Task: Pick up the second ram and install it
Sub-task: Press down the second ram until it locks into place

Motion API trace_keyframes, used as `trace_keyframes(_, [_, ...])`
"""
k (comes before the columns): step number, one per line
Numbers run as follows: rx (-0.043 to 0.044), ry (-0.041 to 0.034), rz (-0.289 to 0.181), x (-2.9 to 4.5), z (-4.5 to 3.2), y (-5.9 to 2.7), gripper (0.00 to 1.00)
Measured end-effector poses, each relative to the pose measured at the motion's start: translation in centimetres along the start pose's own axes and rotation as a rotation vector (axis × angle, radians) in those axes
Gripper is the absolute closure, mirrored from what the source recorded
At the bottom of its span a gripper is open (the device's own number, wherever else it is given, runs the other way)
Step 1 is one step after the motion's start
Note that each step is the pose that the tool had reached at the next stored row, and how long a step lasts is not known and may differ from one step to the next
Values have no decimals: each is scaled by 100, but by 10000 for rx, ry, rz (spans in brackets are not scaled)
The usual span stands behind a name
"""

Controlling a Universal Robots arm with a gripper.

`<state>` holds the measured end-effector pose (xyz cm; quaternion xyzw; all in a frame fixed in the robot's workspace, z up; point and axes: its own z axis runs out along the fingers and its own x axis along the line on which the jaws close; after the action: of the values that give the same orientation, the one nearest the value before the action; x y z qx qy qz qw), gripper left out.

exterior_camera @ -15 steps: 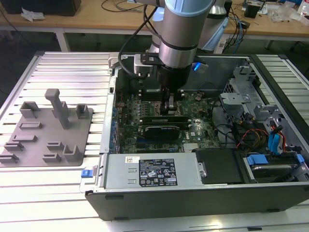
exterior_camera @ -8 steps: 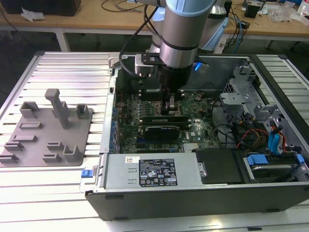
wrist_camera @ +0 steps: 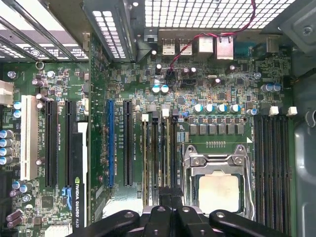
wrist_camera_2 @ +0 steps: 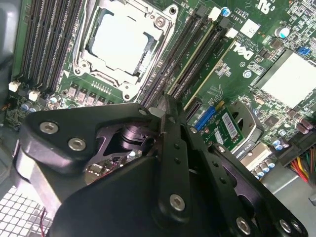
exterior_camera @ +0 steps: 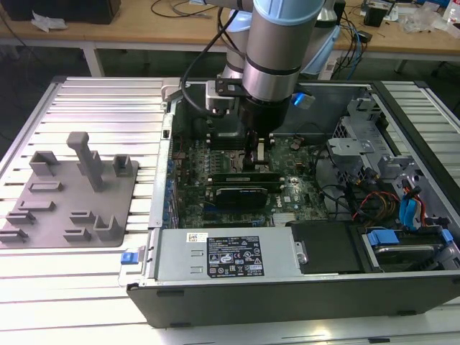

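My gripper reaches down inside the open computer case, over the memory slots beside the processor socket. Its black fingers are shut together in both wrist views, with the tips just above the slots. A thin green ram stick stands edge-up in one slot, running away from the fingertips. In the first wrist view the same stick lies in line with the gripper. Whether the fingers touch the stick cannot be told.
A black graphics card sits in the board just in front of the gripper. A grey plastic fixture with blocks lies on the ribbed table at the exterior view's left. Drive cages and cables fill the case's right side.
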<state>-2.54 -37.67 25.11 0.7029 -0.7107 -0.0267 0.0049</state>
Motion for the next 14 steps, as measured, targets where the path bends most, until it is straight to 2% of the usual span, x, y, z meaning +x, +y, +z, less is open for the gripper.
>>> trace_keyframes(10, [0, 0, -1, 0, 0, -11, 92])
trace_keyframes(14, [0, 0, 0, -1, -5, -99, 92])
